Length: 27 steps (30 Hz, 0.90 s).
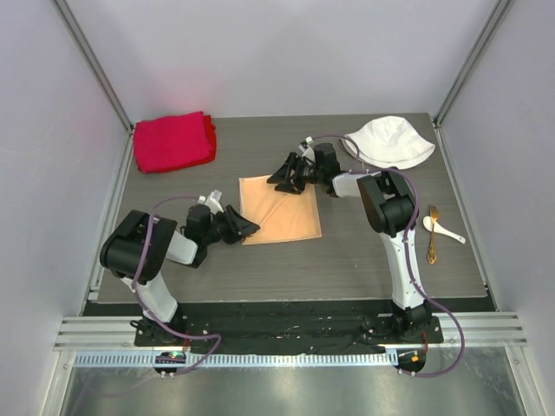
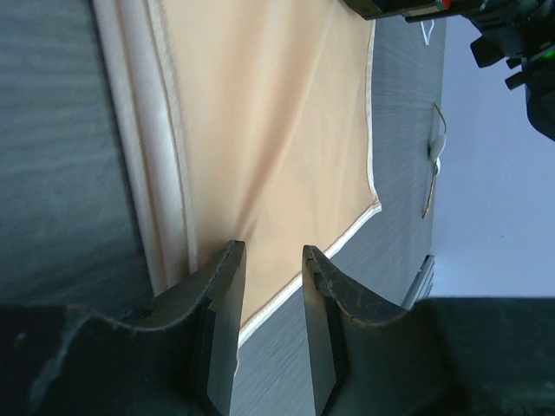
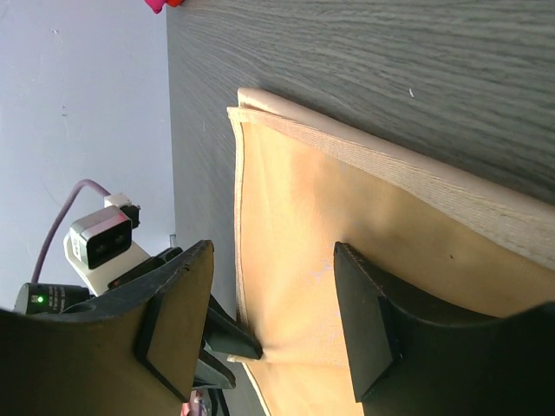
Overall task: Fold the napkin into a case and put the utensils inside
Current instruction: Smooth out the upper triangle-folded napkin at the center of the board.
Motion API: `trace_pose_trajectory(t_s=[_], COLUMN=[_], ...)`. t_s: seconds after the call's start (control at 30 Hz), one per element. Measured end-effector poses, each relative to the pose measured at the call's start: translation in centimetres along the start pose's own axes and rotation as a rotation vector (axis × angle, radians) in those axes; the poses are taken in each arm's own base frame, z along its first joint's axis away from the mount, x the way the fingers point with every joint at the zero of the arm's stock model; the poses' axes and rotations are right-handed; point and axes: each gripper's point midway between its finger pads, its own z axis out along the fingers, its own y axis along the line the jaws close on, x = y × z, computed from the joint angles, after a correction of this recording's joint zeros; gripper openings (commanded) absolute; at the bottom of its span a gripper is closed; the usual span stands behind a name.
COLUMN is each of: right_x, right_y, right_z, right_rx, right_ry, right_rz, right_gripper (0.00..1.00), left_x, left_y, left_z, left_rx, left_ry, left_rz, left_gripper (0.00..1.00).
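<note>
From above, the right gripper (image 1: 279, 180) covers the napkin's (image 1: 282, 212) far edge. The left gripper (image 1: 251, 228) overlaps its near left corner, so contact there cannot be told. The right arm hides part of the hat (image 1: 395, 139) beyond the napkin. In the left wrist view the napkin (image 2: 277, 130) runs off the top edge, and the utensils (image 2: 436, 160) past it are too small to tell apart. In the right wrist view the right and bottom edges cut the napkin (image 3: 303, 225), and the red cloth (image 3: 160, 4) beyond it is a sliver.

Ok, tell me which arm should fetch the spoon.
Right, probably: the spoon lies right of that arm, while the left hand sits at the napkin's left edge, farther away.
</note>
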Motion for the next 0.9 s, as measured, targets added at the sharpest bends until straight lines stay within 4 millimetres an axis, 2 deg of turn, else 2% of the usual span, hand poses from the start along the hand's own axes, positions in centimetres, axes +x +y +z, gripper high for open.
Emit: trace_pose_trajectory(t_s=[0.23, 0.27, 0.3, 0.47, 0.57, 0.63, 0.73, 0.77, 0.83, 0.9], right_x=[0.2, 0.3, 0.3, 0.4, 0.4, 0.4, 0.5, 0.5, 0.5, 0.4], right_y=[-0.1, -0.1, -0.1, -0.1, -0.1, -0.1, -0.1, -0.1, -0.1, 0.1], right_z=[-0.2, -0.2, -0.2, -0.3, -0.3, -0.3, -0.2, -0.2, -0.3, -0.4], right_rx=[-0.003, -0.005, -0.006, -0.007, -0.006, -0.007, -0.007, -0.006, -0.003, 0.005], right_ry=[0.013, 0.018, 0.022, 0.027, 0.027, 0.027, 0.028, 0.029, 0.031, 0.035], right_rz=[-0.003, -0.002, 0.000, -0.001, -0.003, -0.004, -0.004, -0.004, -0.006, -0.013], right_gripper=[0.63, 0.63, 0.63, 0.63, 0.63, 0.63, 0.63, 0.63, 0.66, 0.69], left_x=[2.3, 2.4, 2.5, 2.5, 0.7, -1.8, -4.2, -4.6, -4.4, -3.7], left_y=[0.6, 0.5, 0.5, -0.3, -2.0, -4.5, -6.9, -6.9, -5.8, -3.2], left_z=[-3.5, -3.9, -4.2, -5.5, -6.0, -6.0, -5.7, -5.5, -5.2, -4.7], left_rx=[0.030, 0.027, 0.023, -0.029, -0.054, -0.043, -0.038, -0.048, -0.100, -0.195], left_ry=[-0.034, -0.037, -0.040, -0.039, -0.067, -0.105, -0.129, -0.131, -0.114, -0.071], left_rz=[-0.017, -0.016, -0.014, 0.006, 0.050, 0.091, 0.123, 0.128, 0.115, 0.088], left_gripper=[0.44, 0.50, 0.52, 0.56, 0.56, 0.54, 0.50, 0.47, 0.47, 0.44])
